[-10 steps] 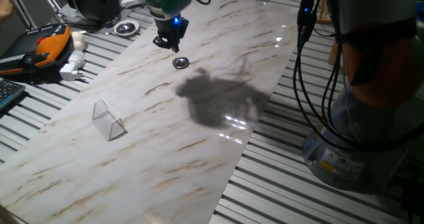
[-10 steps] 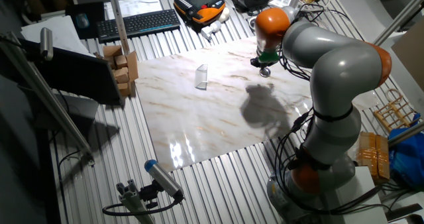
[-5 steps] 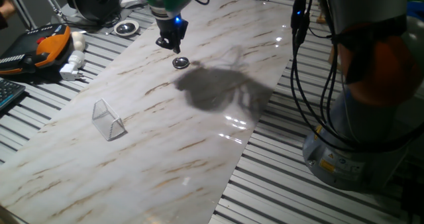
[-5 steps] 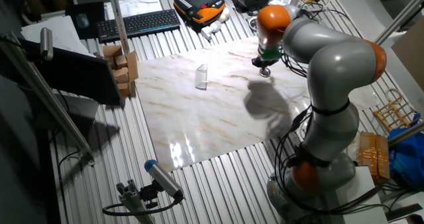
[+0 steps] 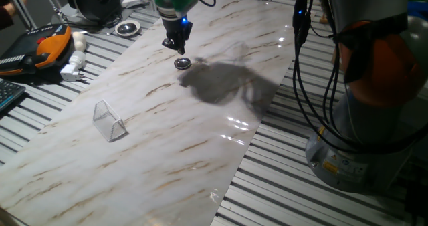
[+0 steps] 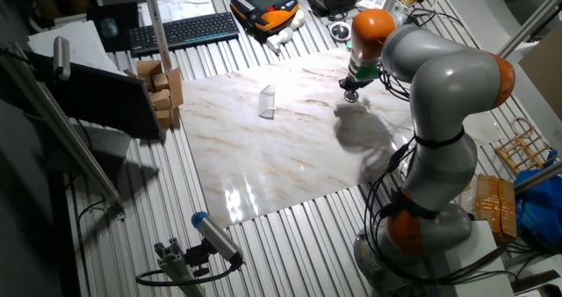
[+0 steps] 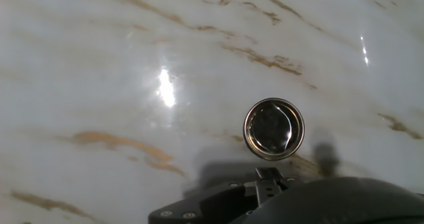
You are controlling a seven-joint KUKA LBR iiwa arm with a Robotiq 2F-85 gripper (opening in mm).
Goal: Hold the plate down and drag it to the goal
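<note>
The plate (image 5: 182, 63) is a tiny shiny silver disc with a dark centre, lying flat on the marble board (image 5: 200, 139). In the hand view it (image 7: 273, 128) sits just ahead of the gripper's tip. My gripper (image 5: 179, 47) hangs just above and behind the plate, its fingers together in one narrow tip, holding nothing. It does not touch the plate. In the other fixed view the gripper (image 6: 351, 92) stands near the board's far right part. The goal (image 5: 109, 121), a clear plastic wedge, stands on the board well to the left, and also shows in the other fixed view (image 6: 268, 102).
A larger silver dish (image 5: 127, 29), a white plug (image 5: 73, 65) and an orange-black handset (image 5: 47, 45) lie off the board at the back left. Cables (image 5: 304, 85) and the robot's base (image 5: 361, 152) stand to the right. Cardboard boxes (image 6: 162, 90) sit beside the board.
My gripper has moved a little to the right, closer over the plate. The arm's shadow has shifted with it. The plate and the goal have not moved.
</note>
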